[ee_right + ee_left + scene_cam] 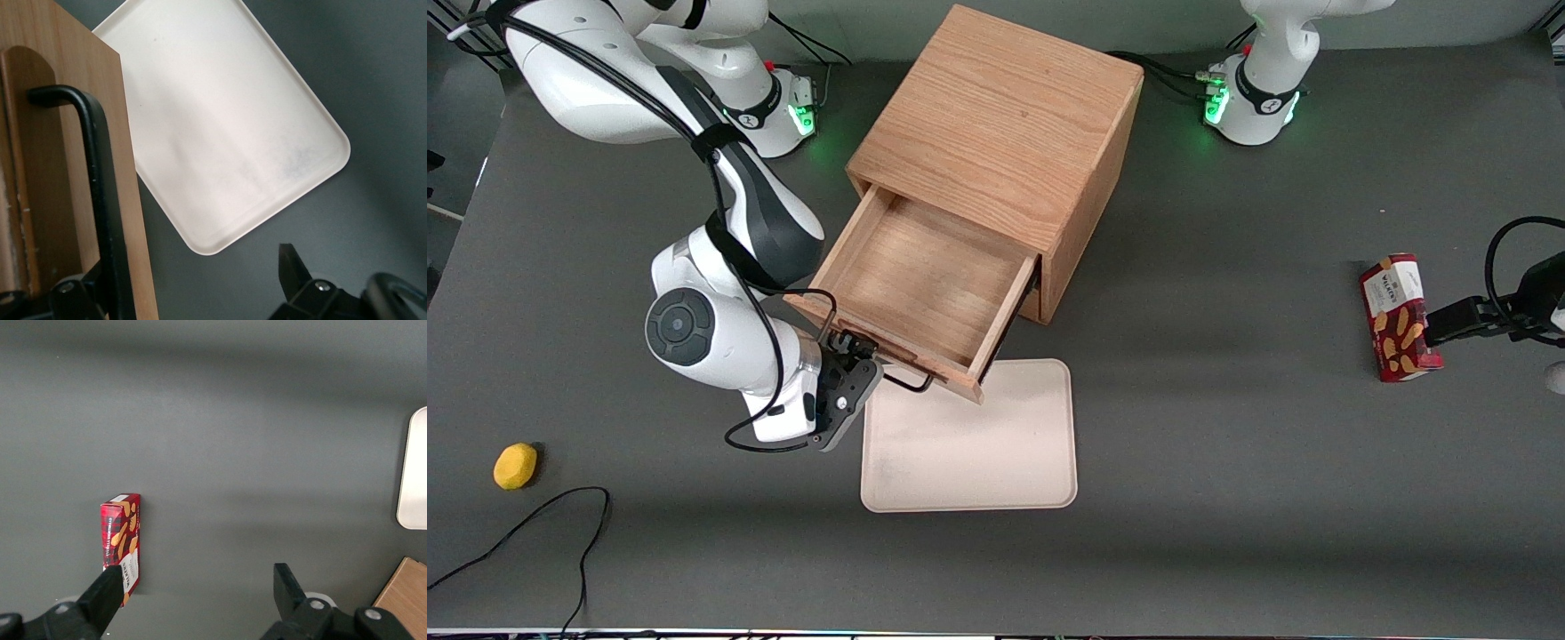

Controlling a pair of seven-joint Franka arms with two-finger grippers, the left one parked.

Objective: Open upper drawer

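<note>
The oak cabinet stands mid-table with its upper drawer pulled well out, its inside bare. The drawer's long black wire handle runs along its front, which also shows in the right wrist view with the handle. My right gripper is at the handle's end toward the working arm's side. Its jaws are open wide. The handle lies close against one finger. The other finger stands well apart from it over the table. The lower drawer is hidden under the upper one.
A cream tray lies flat just in front of the open drawer, partly under the drawer's front; it also shows in the right wrist view. A red biscuit box lies toward the parked arm's end. A yellow fruit and a black cable lie toward the working arm's end.
</note>
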